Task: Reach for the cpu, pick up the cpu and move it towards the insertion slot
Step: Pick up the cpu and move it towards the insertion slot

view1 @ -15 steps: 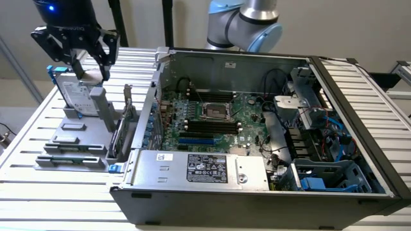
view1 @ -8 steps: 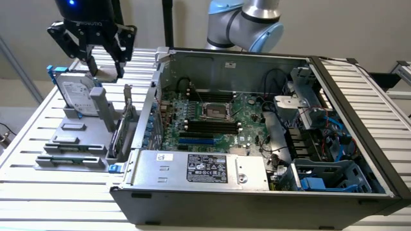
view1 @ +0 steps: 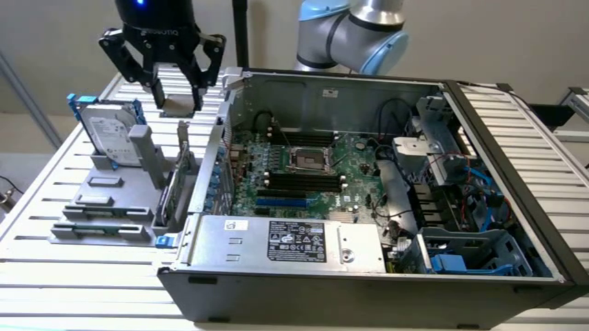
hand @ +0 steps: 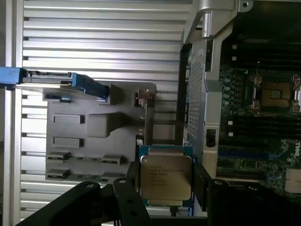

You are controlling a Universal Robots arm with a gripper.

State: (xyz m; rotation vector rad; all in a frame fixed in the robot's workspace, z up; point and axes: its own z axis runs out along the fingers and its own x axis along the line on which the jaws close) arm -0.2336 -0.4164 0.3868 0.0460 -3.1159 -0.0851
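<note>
In the upper left of the exterior view, the gripper (view1: 176, 93) hangs above the slatted worktop (view1: 55, 172), its fingers (view1: 158, 88) closed on the cpu (view1: 178, 102). The insertion slot (view1: 308, 160) sits on the motherboard inside the open computer case (view1: 368, 289), well apart.

Your exterior view looks down at an angle from in front of the open computer case (view1: 368, 207), far enough back to take in the slatted desk (view1: 55, 262) and the grey parts holder (view1: 110, 200). Your wrist view looks straight down from close above. Both share the holder (hand: 94, 136), the case wall and the insertion slot (view1: 308, 160) (hand: 274, 94).
</note>
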